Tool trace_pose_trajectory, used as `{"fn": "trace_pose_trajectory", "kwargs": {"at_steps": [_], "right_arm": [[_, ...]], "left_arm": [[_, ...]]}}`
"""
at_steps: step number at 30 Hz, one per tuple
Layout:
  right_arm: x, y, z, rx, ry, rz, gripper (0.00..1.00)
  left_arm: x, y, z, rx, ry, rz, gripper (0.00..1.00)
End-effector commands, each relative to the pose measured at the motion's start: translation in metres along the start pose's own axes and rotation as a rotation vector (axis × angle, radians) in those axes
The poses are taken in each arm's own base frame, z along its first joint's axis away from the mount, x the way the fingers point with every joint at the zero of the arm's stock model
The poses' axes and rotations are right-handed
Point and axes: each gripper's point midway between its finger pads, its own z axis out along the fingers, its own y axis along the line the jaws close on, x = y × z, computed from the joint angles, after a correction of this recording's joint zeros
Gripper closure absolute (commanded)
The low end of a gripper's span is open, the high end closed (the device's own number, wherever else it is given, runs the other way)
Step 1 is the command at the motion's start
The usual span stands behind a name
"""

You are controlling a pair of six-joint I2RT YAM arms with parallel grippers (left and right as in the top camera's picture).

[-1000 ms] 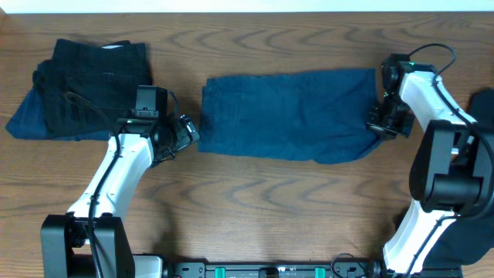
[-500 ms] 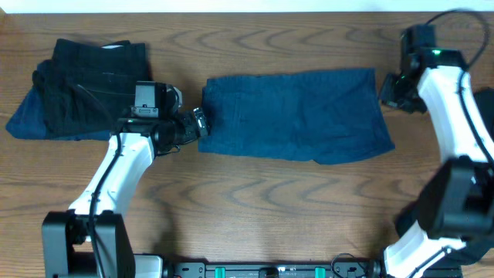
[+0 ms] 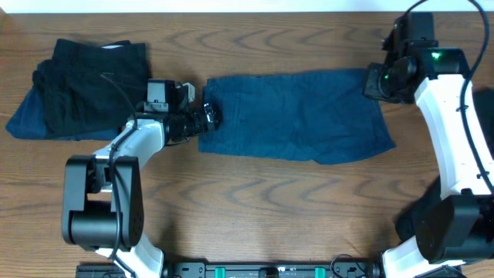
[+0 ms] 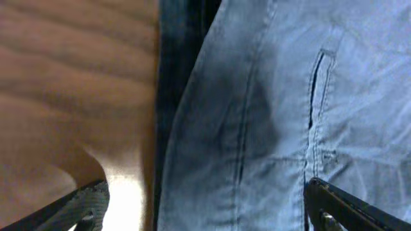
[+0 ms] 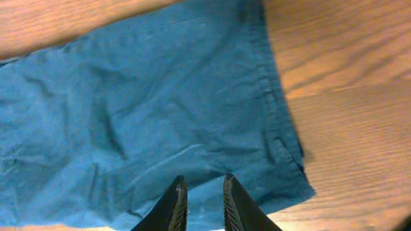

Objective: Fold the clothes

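Denim shorts (image 3: 293, 116) flat on bench (image 3: 270, 201). Left gripper (image 3: 210, 117) at their left edge, fingers wide apart. Right gripper (image 5: 203, 181) above far-right corner, fingers narrowly apart, empty.

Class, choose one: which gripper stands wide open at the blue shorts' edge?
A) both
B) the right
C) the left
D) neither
C: the left gripper has its fingers far apart over the edge of the shorts; the right gripper shows only a narrow gap.
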Motion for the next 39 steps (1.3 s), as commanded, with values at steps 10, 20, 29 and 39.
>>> {"fn": "trace_pose_trajectory", "kwargs": {"at_steps": [10,20,29,39], "right_arm": [[0.013,0.041,0.002,-0.046,0.019,-0.116,0.79],[0.020,0.064,0.001,-0.070,0.017,-0.173,0.74],[0.060,0.088,0.023,-0.137,0.133,-0.230,0.99],[0.135,0.145,0.078,-0.322,0.274,-0.336,0.99]], "left_arm": [[0.038,0.003,0.037,0.121,0.166,-0.055,0.33],[0.038,0.003,0.036,0.121,0.165,-0.055,0.90],[0.035,-0.003,0.006,0.063,0.154,-0.061,0.94],[0.010,-0.053,-0.070,0.117,-0.006,0.017,0.94]]}}
